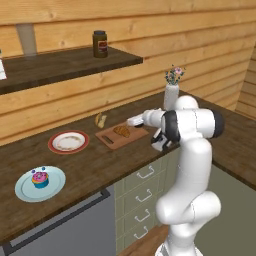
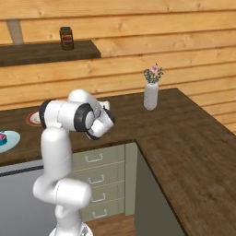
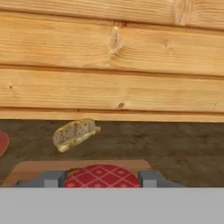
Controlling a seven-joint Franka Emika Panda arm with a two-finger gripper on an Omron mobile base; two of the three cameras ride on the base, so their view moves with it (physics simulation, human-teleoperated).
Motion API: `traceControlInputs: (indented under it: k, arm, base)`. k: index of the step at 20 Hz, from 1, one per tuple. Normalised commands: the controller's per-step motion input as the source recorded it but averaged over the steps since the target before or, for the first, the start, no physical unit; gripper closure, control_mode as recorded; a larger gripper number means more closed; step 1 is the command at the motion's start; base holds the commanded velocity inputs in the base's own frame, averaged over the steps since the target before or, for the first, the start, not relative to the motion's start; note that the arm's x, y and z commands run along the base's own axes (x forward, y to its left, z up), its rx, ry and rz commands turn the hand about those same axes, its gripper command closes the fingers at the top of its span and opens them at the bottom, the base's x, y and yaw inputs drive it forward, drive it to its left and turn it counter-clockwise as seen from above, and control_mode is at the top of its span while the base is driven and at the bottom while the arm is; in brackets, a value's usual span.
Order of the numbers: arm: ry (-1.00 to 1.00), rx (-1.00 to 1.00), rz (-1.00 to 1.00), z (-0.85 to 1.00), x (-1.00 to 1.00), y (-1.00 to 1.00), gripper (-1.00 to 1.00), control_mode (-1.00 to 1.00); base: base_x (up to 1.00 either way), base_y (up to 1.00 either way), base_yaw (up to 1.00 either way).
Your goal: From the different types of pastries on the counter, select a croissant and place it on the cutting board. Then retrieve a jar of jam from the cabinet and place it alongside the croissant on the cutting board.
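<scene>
Your tool point(image 3: 102, 178) pinches the jar of jam point(image 3: 102, 176). It looks small, hard and slippery, so hold its sides.

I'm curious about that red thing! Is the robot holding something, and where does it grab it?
Yes, the tool holds the jam jar, one finger on each side of its red checked lid.

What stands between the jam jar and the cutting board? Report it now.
Nothing visible. The jam jar sits between the fingertips of the tool, right at the cutting board. The croissant lies on the board, with bare wood beside it.
</scene>
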Motion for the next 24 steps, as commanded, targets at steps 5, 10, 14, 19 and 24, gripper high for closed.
traceControlInputs:
  k: [5,10,14,19,24]
  arm:
    - [-0.03,0.05,0.07,-0.09,0.11,-0.23,1.0,-1.0]
    - [-0.22,0.0,0.1,-0.8,0.1,0.0,1.0,-1.0]
    - [-0.4,0.0,0.18,-0.89,0.0,0.0,1.0,-1.0]
    - [-0.19,0.26,0.22,-0.32,-0.23,-0.06,1.0,-1.0]
    - [-0.02,0.07,0.15,-0.48,0.06,-0.03,1.0,-1.0]
  base:
    - [0.0,0.0,0.0]
    - [0.0,0.0,0.0]
    - [0.0,0.0,0.0]
    - [0.0,0.0,0.0]
    - [0.0,0.0,0.0]
